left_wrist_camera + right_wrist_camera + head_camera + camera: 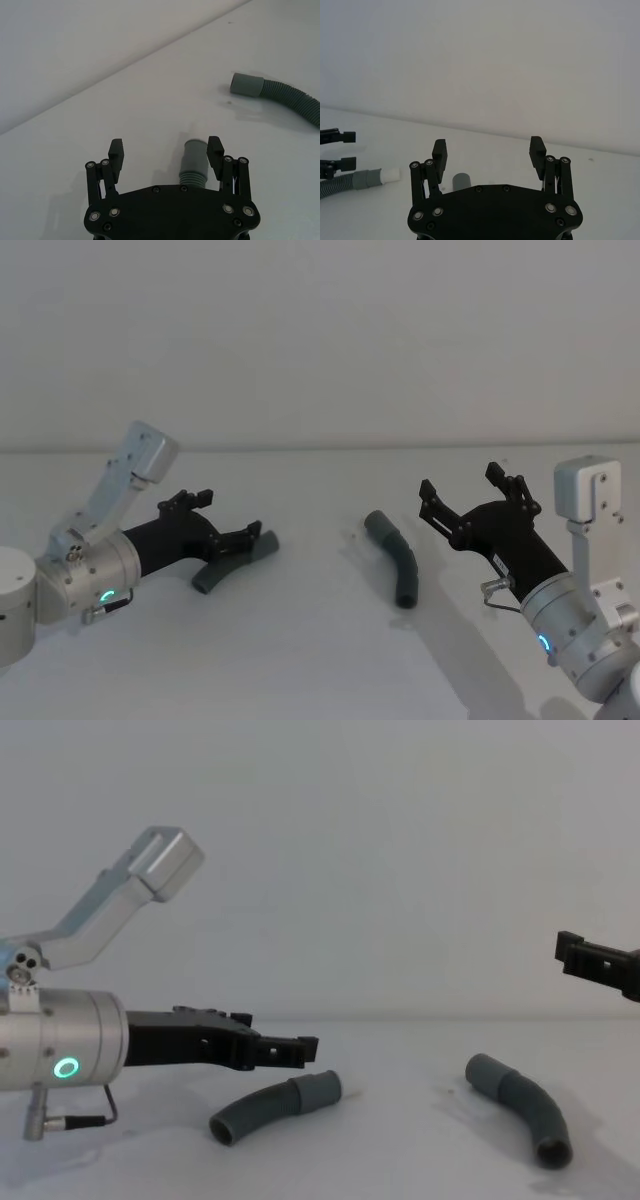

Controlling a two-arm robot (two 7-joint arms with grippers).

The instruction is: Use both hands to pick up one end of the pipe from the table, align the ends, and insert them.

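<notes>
**While left hand (230, 515) and right hand (462, 483) gape empty, two pipe pieces lie on the table (300, 670)**

Both are short curved hoses, dark grey, ribbed, with smooth lighter cuffs. The left piece (212, 575), whitish-tipped, lies ungripped between the left hand's wide fingers; the right piece (402, 562) lies mid-table, near the raised right hand.

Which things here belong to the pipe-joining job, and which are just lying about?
Job:
- left pipe piece, its cuff between the fingers of the open left gripper
- right pipe piece, with the open right gripper raised beside it
- table under both

Not part of it:
- plain wall behind
</notes>
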